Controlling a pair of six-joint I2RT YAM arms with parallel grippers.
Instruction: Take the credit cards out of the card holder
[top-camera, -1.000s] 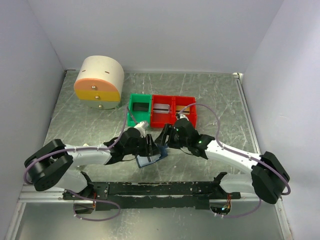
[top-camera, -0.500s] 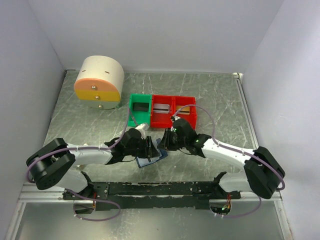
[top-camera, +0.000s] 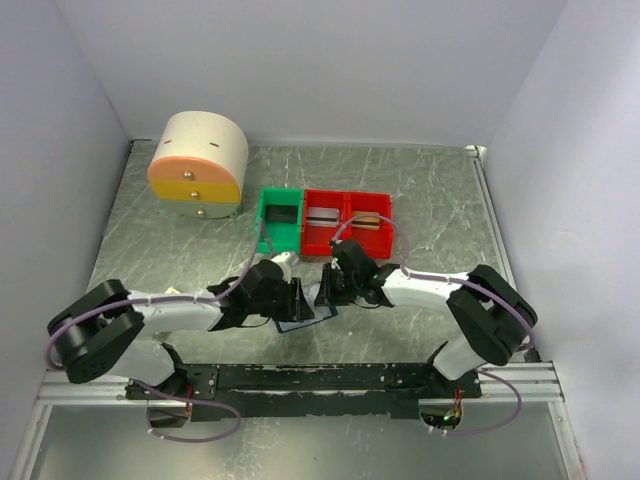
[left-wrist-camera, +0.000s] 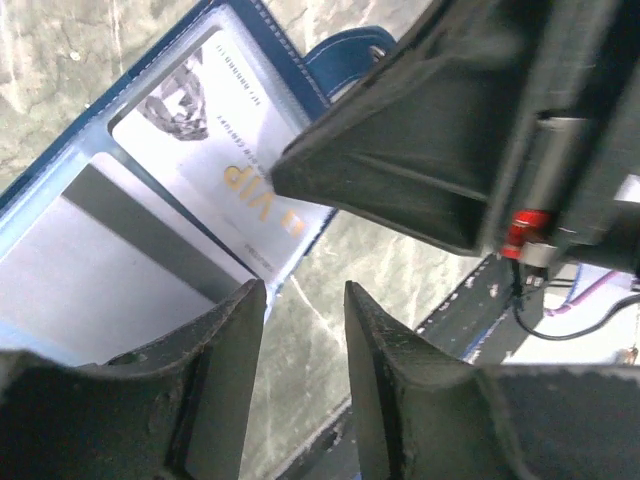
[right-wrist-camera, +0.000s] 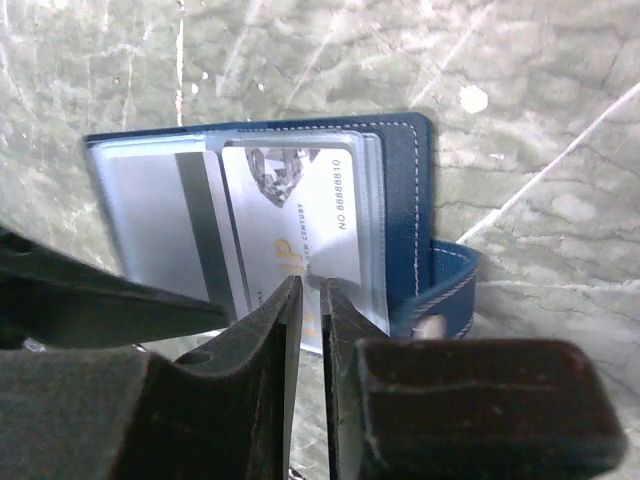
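Jaws of the right gripper (right-wrist-camera: 303, 287), at 1 o'clock of the card holder (right-wrist-camera: 405, 180), stand almost shut over the credit cards (right-wrist-camera: 290, 190), while the left gripper (left-wrist-camera: 303, 290), at 11 o'clock, gapes empty.

The arms (top-camera: 175, 312) are white with black joints, purple cables (top-camera: 49, 345) and black end effector fingers (left-wrist-camera: 225, 370)

**Card holder spread beneath both grippers**

The card holder (right-wrist-camera: 403, 190) lies flat on the table (top-camera: 430, 190), directly under the right gripper (right-wrist-camera: 310, 292) and at the fingertips of the left gripper (left-wrist-camera: 305, 300). Two credit cards (right-wrist-camera: 290, 200) sit side by side in it. The right gripper's tips are over the card nearer the strap tab (right-wrist-camera: 450, 290). Beyond both grippers stands a row of bins (top-camera: 318, 243). A drawer unit (top-camera: 198, 160) stands farther off, past the left gripper's outer side.
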